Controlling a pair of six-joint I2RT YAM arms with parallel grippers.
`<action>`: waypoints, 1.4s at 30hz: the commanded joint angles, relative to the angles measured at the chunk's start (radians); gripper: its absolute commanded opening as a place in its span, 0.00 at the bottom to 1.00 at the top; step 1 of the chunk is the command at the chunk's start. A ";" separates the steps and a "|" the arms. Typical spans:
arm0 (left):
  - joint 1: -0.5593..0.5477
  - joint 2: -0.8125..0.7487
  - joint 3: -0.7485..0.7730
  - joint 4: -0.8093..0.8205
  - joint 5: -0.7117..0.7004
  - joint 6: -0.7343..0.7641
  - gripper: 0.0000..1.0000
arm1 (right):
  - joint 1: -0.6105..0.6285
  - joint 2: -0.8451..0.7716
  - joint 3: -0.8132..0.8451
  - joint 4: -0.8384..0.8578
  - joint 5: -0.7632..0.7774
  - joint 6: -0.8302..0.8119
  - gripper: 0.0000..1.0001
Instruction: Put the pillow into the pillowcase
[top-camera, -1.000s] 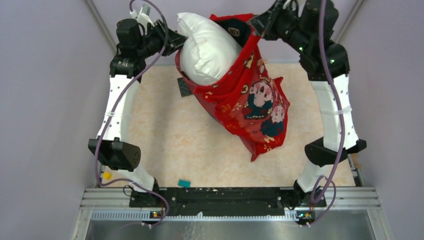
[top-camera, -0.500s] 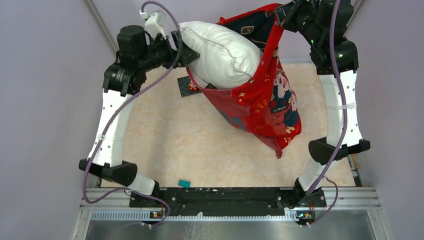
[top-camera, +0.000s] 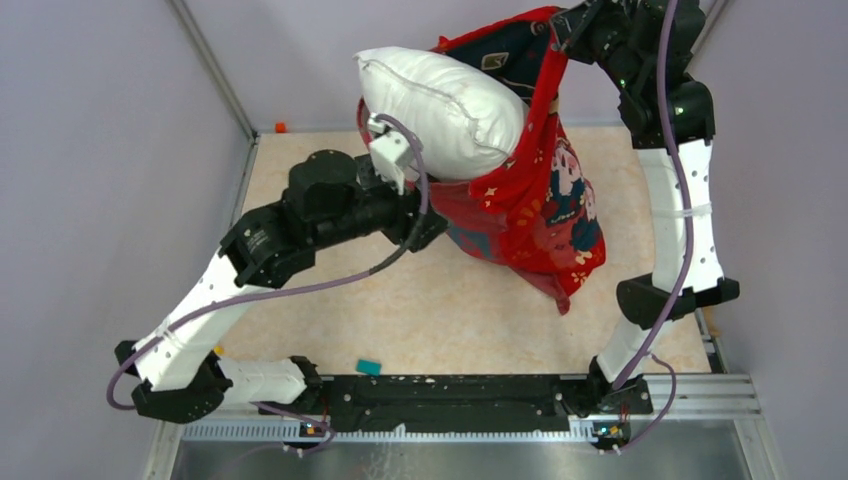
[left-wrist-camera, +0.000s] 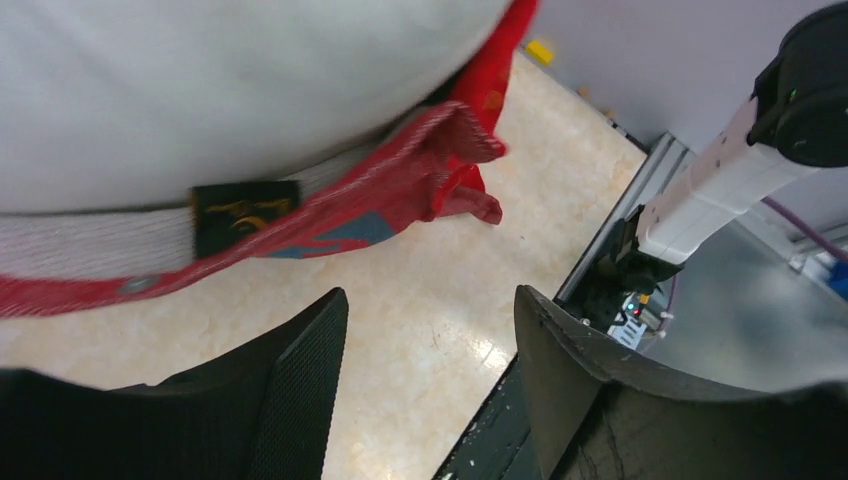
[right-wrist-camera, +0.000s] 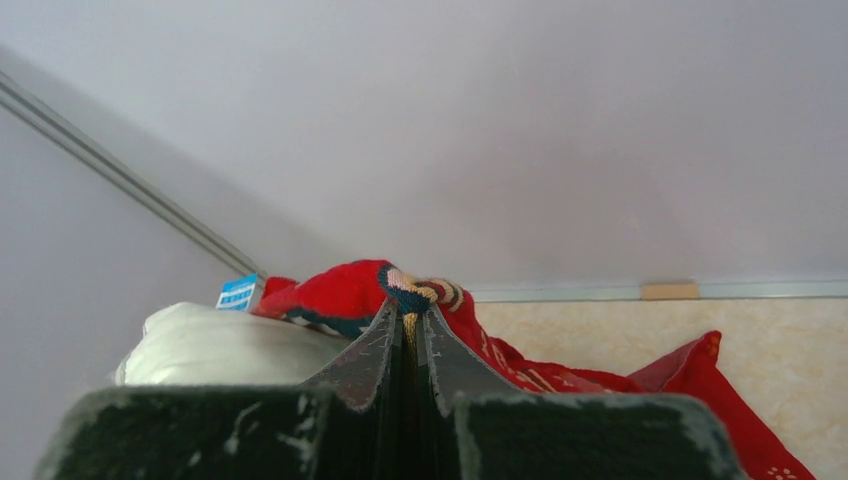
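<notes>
The white pillow (top-camera: 440, 100) sticks out leftward from the mouth of the red pillowcase (top-camera: 545, 215), which hangs above the table. My right gripper (top-camera: 562, 28) is shut on the case's top edge at the back; in the right wrist view the fabric (right-wrist-camera: 420, 288) is pinched between its fingers (right-wrist-camera: 410, 312), with the pillow (right-wrist-camera: 220, 345) to the left. My left gripper (top-camera: 428, 225) sits below the pillow near the case's lower rim. In the left wrist view it (left-wrist-camera: 430, 300) is open and holds nothing, with the pillow (left-wrist-camera: 230, 90) and red hem (left-wrist-camera: 400, 185) above it.
A small teal block (top-camera: 369, 367) lies on the beige tabletop (top-camera: 380, 300) near the front rail (top-camera: 450, 395). A small orange item (top-camera: 281, 127) sits at the back left corner. Grey walls close in on both sides and the back.
My left gripper let go of the pillow's left end, opened, and the arm swung from the back left down to the centre under the pillow. The right arm pulled the pillowcase to the right, then held.
</notes>
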 joint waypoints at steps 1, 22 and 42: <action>-0.166 0.063 0.046 0.094 -0.216 0.103 0.68 | -0.001 0.002 0.050 0.097 0.002 -0.001 0.00; -0.292 0.329 0.458 -0.069 -0.546 0.205 0.69 | -0.001 -0.015 0.035 0.090 -0.018 0.002 0.00; -0.268 0.367 0.534 -0.192 -0.345 0.117 0.62 | 0.001 -0.024 0.035 0.087 -0.024 0.005 0.00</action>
